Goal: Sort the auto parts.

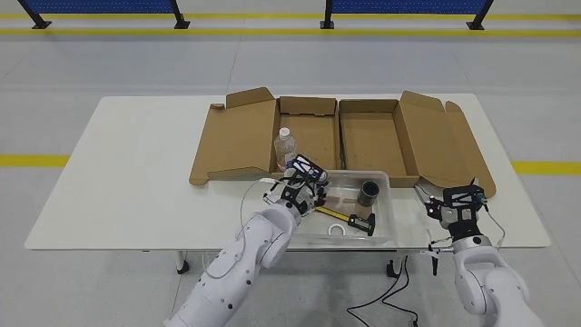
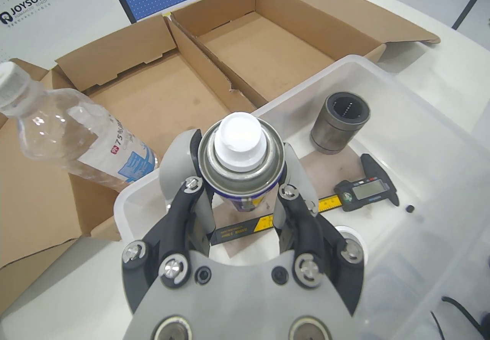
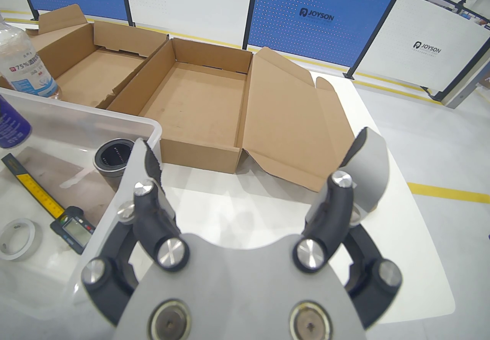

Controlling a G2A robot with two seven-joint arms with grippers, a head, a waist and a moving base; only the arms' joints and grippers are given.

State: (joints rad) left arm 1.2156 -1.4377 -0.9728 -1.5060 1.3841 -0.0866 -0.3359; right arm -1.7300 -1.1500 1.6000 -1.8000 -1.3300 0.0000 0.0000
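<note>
Left wrist view: left jaws clamped on the spray can (image 2: 237, 144) just below its cap. The can is upright at the left end of the clear bin (image 2: 383, 67), over the caliper (image 2: 363, 190). Reads as the pick step. Next move needs a straight lift clear of the bin wall, then a carry to a cardboard box (image 2: 264, 50) at the far edge of the surface (image 1: 136, 173). Right jaws apart and empty, hovering over the near right edge.
</note>
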